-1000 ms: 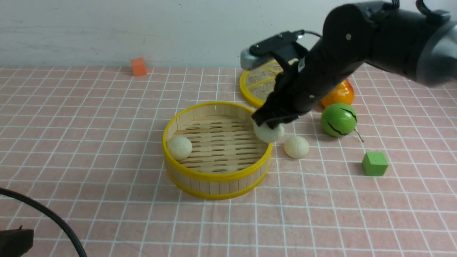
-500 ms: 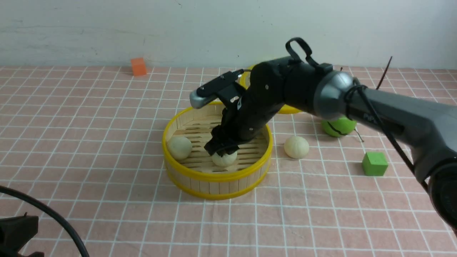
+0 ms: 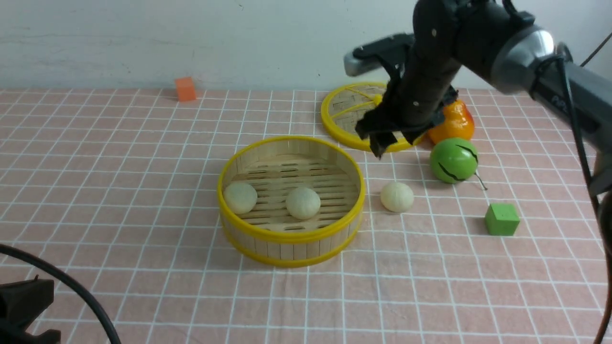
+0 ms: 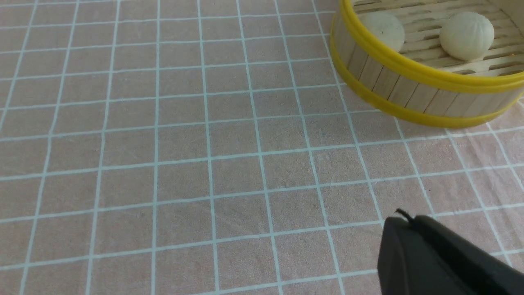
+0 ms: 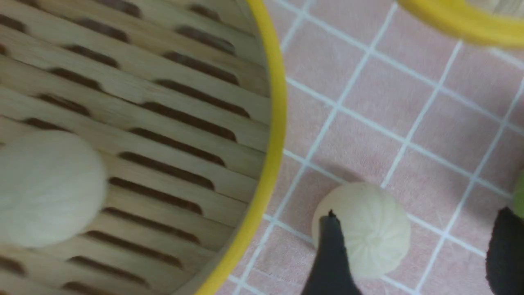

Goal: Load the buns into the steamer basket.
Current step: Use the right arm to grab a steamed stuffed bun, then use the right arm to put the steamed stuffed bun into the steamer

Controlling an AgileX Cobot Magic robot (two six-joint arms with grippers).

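The steamer basket point(image 3: 287, 236) stands mid-table with two buns inside, one at its left point(image 3: 240, 197) and one near the middle point(image 3: 303, 202). A third bun point(image 3: 397, 196) lies on the cloth just right of the basket. My right gripper point(image 3: 394, 141) is open and empty, raised above and behind that bun. In the right wrist view the bun point(image 5: 368, 229) lies below my right gripper point(image 5: 417, 246), next to one finger point(image 5: 331, 258). My left gripper point(image 4: 403, 221) is shut and empty, high at the near left, away from the basket point(image 4: 409, 73).
The flat woven lid point(image 3: 349, 112) lies behind the basket. An orange fruit point(image 3: 454, 124) and a green striped ball point(image 3: 453, 160) sit right of it. A green cube point(image 3: 501, 219) is at the right and an orange cube point(image 3: 185, 89) at the far left.
My right gripper carried a bun over the basket, lowered it onto the slats, let go, then rose back up and to the right. The basket now holds two buns.
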